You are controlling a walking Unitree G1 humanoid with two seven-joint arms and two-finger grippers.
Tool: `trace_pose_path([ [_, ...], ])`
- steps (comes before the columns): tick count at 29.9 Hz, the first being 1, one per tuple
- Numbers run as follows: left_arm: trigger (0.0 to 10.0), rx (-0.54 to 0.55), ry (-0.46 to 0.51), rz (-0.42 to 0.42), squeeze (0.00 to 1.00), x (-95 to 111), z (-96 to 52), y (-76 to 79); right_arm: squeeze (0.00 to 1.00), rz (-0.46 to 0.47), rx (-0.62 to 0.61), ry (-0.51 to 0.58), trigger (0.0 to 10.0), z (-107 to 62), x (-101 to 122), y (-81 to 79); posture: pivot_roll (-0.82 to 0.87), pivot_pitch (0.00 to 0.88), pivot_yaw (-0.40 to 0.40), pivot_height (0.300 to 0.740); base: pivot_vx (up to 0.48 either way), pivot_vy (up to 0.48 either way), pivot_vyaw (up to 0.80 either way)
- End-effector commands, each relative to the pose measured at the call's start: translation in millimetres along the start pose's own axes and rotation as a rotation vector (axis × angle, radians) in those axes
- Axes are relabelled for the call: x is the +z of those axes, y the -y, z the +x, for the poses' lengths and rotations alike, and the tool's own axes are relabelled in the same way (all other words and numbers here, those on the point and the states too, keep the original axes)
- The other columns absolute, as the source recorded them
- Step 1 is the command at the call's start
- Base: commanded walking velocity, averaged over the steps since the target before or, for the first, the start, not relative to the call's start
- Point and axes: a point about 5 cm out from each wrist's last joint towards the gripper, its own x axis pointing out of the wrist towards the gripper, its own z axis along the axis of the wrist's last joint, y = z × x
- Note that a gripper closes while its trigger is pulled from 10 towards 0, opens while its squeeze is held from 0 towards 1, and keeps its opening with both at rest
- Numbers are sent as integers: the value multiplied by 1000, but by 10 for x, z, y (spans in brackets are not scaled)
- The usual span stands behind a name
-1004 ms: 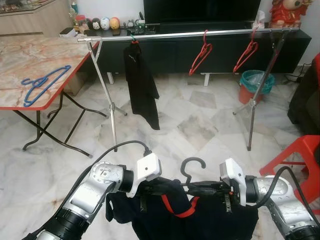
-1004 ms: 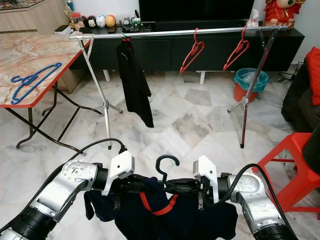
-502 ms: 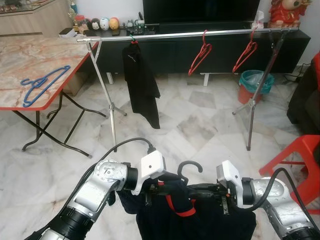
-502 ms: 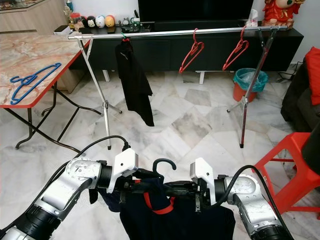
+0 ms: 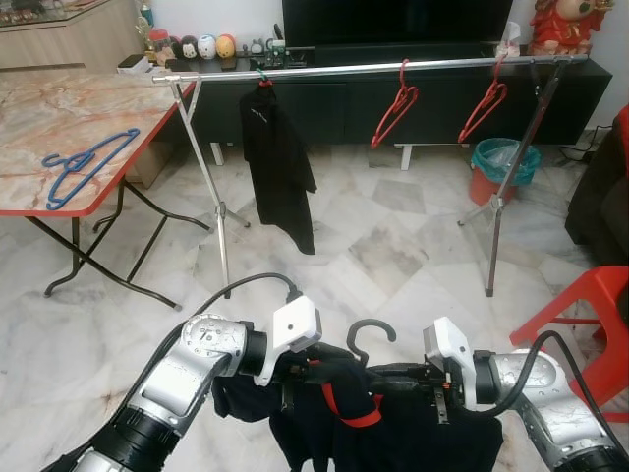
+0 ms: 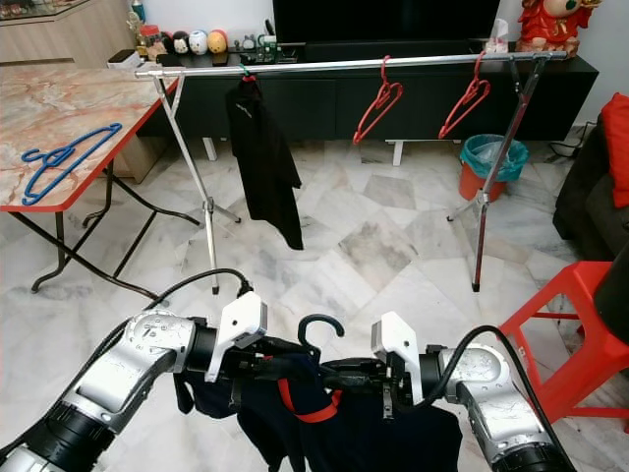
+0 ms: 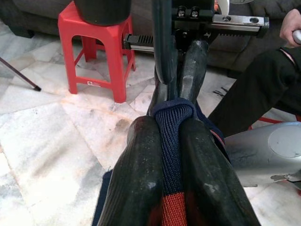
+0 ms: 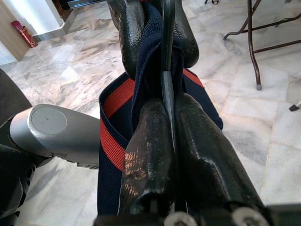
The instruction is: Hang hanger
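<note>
Here black hanger (image 5: 366,334) clamped in right end effector (image 5: 385,375), left end effector (image 5: 316,366) opposite.

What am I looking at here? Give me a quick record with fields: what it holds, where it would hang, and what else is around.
Held item: dark hanger carrying a navy garment with a red collar band
Left end effector: shut on the garment's collar
Right end effector: shut on the hanger, fingers facing the left ones
Hanging place: metal rail ahead, across the marble floor
Already on rail: black garment, two bare red hangers
Robot's left: table with blue hanger
Robot's right: red stool
</note>
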Motion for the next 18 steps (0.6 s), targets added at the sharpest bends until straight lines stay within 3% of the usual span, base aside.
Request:
trace_pose_path([
  [1, 0, 0, 21, 12, 0, 62, -29, -2, 0, -13, 15, -6, 0, 25, 26, 9, 9, 0, 35, 740, 0, 0, 0],
  [10, 0, 6, 51, -4, 0, 116, -93, -33, 0, -2, 9, -16, 0, 14, -18, -2, 8, 0, 35, 740, 0, 0, 0],
  [18, 0, 33, -79, 20, 0, -62, -247, -59, 0, -8, -11, -16, 0, -33, 3, 26, 9, 0, 35, 740, 0, 0, 0],
])
